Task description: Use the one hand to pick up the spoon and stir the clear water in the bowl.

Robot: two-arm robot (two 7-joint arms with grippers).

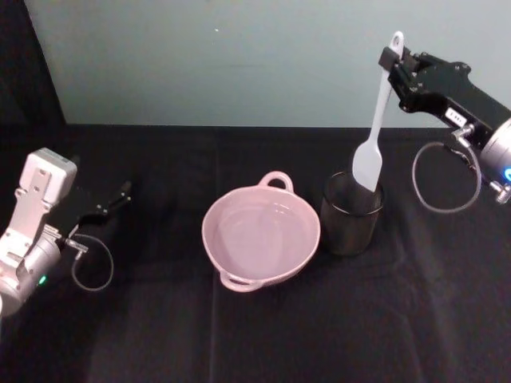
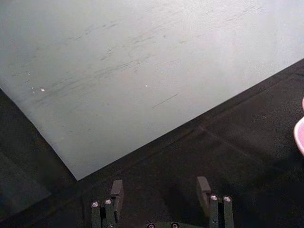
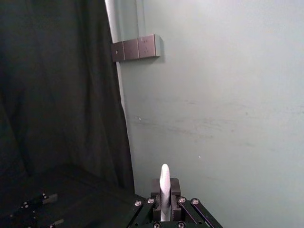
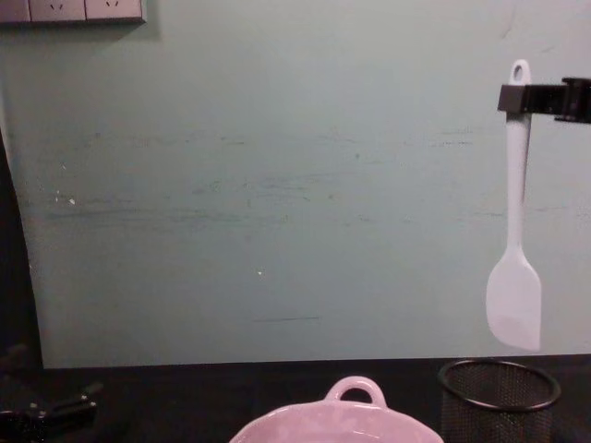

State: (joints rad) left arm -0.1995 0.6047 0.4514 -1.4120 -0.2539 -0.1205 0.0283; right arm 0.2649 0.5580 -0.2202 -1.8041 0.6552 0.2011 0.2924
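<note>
Right hand (image 1: 394, 62) clamped on the top of the spoon (image 1: 374, 128) handle, blade hanging just above mesh cup (image 1: 351, 219). Best carry it toward the robot's left over the bowl (image 1: 219, 255), keep it upright, lower gently into the water. Left hand (image 1: 108, 203) parked, spread apart, low over the surface (image 1: 160, 335)

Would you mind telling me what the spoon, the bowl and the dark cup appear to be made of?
Spoon: probably plastic or silicone, matte white, thin blade.
Bowl: seemingly glazed ceramic, glossy pink with rim highlights.
Cup: black metal mesh, see-through weave under a solid rim.
</note>
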